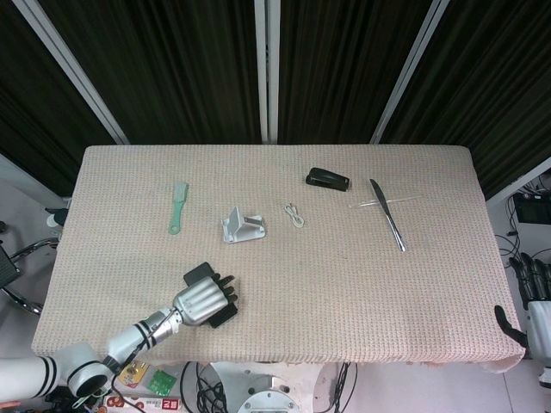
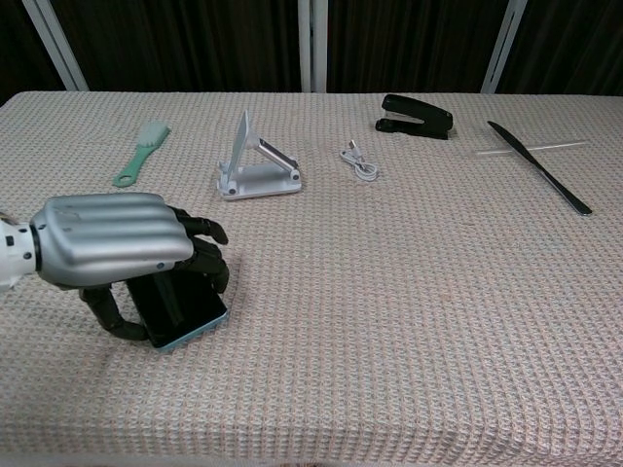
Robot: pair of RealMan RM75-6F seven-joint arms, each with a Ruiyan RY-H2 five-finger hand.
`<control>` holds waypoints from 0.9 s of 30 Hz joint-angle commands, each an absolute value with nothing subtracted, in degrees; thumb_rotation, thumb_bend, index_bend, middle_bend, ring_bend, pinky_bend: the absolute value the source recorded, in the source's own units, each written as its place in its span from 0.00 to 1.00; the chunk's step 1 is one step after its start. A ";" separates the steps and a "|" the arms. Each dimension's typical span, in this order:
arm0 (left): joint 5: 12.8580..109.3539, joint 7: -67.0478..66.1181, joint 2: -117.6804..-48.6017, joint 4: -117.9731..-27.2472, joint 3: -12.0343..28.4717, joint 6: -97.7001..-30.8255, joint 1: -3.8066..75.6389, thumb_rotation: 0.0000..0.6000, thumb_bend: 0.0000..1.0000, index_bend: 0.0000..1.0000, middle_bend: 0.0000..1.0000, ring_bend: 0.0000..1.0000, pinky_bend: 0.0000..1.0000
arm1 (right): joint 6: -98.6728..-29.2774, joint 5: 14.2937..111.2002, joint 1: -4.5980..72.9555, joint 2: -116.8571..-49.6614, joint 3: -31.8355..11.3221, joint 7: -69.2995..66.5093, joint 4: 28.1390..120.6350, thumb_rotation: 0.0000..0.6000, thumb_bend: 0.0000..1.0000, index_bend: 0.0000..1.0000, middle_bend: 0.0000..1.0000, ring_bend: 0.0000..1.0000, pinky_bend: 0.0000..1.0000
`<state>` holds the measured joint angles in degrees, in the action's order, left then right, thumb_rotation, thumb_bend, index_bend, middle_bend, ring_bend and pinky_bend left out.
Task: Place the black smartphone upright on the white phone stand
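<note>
The black smartphone [image 2: 185,311] lies near the table's front left, mostly covered by my left hand [image 2: 112,241]. The hand's fingers curl down over the phone's far side and its thumb sits on the near side, gripping it. In the head view, one end of the smartphone [image 1: 200,274] sticks out behind the left hand [image 1: 205,299]. The white phone stand [image 2: 255,161] stands unoccupied farther back, also seen as the stand [image 1: 242,225] in the head view. My right hand [image 1: 529,301] hangs off the table's right edge, fingers apart, holding nothing.
A green brush [image 1: 177,207] lies left of the stand. A white cable [image 1: 294,214], a black stapler [image 1: 327,179], a knife [image 1: 388,215] and a thin clear stick [image 1: 383,203] lie to its right across the back of the table.
</note>
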<state>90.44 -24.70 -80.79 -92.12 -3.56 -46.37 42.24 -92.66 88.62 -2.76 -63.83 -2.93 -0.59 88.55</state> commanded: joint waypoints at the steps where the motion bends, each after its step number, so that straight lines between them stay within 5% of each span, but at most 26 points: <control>1: 90.79 -24.33 -80.78 -91.96 -3.66 -46.96 42.20 1.00 0.37 0.48 0.41 0.15 0.29 | -92.58 88.55 -2.72 -63.91 -2.95 -0.64 88.45 1.00 0.28 0.00 0.00 0.00 0.00; 12: 91.82 -15.82 -81.66 -90.04 -1.73 -54.38 40.42 1.00 0.40 0.48 0.50 0.21 0.29 | -92.36 88.13 -2.74 -63.97 -3.07 -1.65 87.77 1.00 0.28 0.00 0.00 0.00 0.00; 27: 80.22 8.24 -76.90 -92.24 4.81 -58.10 36.51 1.00 0.41 0.48 0.50 0.21 0.29 | -92.65 88.10 -2.77 -64.12 -3.30 -3.03 86.83 1.00 0.27 0.00 0.00 0.00 0.00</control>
<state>82.27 5.89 -78.28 -91.53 3.30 -57.26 37.43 -92.64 88.10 -2.76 -64.11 -3.29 -3.03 86.83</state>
